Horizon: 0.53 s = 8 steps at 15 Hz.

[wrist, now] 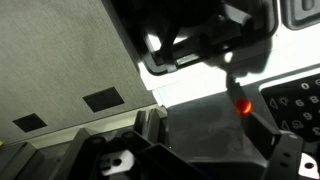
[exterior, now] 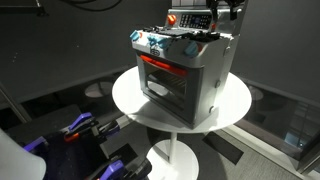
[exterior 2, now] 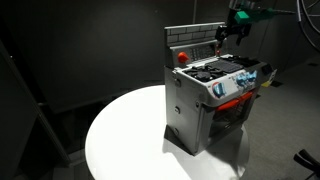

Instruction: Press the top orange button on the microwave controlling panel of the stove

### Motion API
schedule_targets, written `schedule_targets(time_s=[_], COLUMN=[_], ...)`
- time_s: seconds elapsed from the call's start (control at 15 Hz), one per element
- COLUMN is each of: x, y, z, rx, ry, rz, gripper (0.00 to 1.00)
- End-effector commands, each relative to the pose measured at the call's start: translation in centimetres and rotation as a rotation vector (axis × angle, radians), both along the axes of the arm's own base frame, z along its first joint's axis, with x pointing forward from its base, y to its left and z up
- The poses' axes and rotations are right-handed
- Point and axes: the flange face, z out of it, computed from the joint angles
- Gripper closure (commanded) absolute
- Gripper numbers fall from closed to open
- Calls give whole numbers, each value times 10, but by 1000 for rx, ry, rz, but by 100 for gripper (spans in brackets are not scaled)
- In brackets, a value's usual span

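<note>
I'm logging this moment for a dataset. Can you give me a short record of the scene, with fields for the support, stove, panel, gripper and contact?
support: white round table
stove: silver-grey toy stove, standing on the table, oven door handle red-orange
panel: microwave controlling panel, upright at the stove's back, with a red-orange spot
gripper: gripper above the stove top, close to the panel
jaws: cannot tell
contact with panel: cannot tell

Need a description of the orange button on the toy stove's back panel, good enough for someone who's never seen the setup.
On the round white table stands a silver-grey toy stove with a red-orange oven door handle. Behind its cooktop rises a grey-framed back panel, and the button sits near one end of it. It is a red-orange spot on the panel's face.
</note>
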Motion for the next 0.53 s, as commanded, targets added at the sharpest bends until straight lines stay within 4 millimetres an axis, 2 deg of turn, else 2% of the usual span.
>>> schedule_targets(time_s=[0.0, 0.47], x=[-11, -62], y=[6, 21], z=[15, 31], rx=[14, 118], ry=[28, 160], rz=[52, 222], gripper=[0, 0])
